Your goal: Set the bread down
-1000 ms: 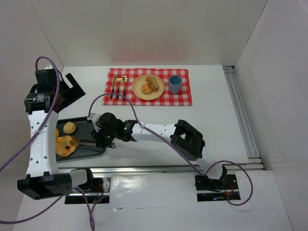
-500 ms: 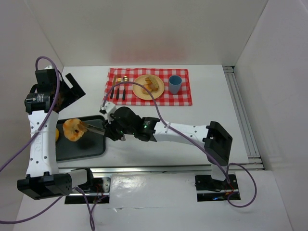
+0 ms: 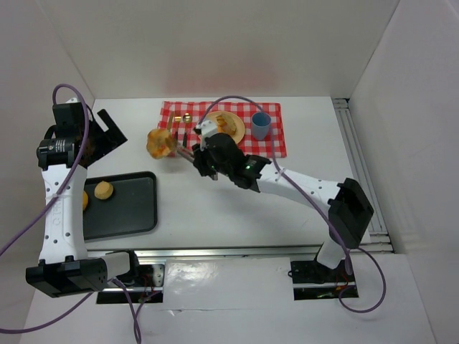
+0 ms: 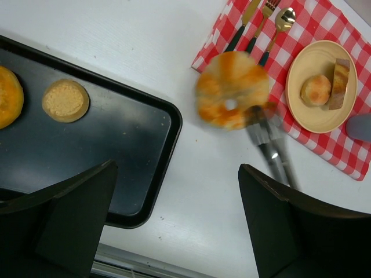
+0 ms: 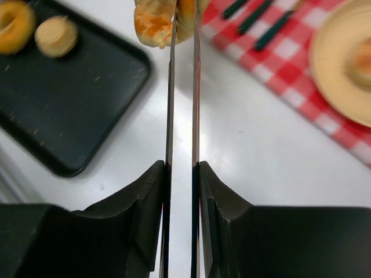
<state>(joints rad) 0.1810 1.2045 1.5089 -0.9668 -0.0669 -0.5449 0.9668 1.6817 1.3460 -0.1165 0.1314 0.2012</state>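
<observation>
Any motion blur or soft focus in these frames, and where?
Left wrist: the ring-shaped bread and the right hand's fingers are smeared by motion, while the black tray and plate are sharp. Right wrist: tray, checked cloth and plate are soft; the near fingers are crisp. Top external: evenly lit, only the bread slightly soft.

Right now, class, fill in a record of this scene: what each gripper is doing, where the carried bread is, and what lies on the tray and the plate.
right gripper: shut on metal tongs that pinch the ring-shaped bread
ring-shaped bread: in the air near the left edge of the checked cloth, not on the plate
left gripper: open, holding nothing, above the tray
tray: small round bun, plus another piece cut off by the picture's edge
plate: two bread pieces
</observation>
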